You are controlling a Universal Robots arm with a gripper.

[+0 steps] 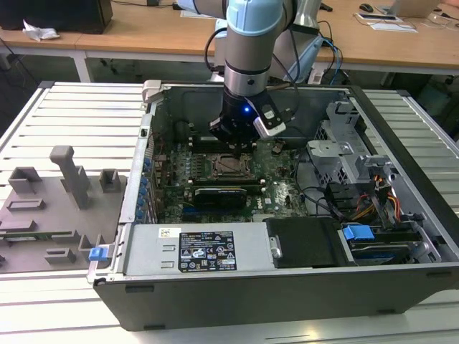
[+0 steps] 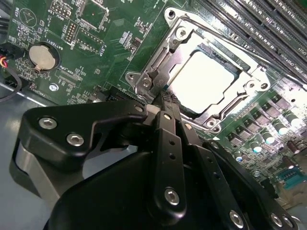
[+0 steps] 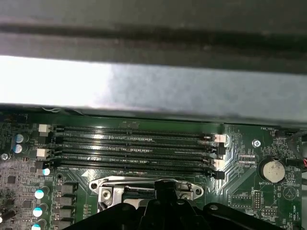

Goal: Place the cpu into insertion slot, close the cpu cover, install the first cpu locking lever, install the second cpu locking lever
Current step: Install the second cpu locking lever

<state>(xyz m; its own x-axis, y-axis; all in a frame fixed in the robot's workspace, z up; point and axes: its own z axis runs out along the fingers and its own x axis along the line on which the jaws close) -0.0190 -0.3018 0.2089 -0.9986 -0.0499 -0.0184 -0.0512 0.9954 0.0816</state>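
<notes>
Black claw (image 2: 165,103), fingers pressed together on nothing, noses the far edge of the insertion slot (image 2: 163,62); the cpu (image 2: 204,79) already lies seated, the cpu cover (image 2: 225,103) looks closed; I judge the levers remain.

The tool (image 2: 162,103) hides part of the cpu cover (image 2: 165,57).

Green board (image 2: 57,28) with round battery (image 2: 42,56); long memory slots (image 3: 134,143); grey fixture plate (image 1: 50,208) beside the case (image 1: 287,294).
</notes>
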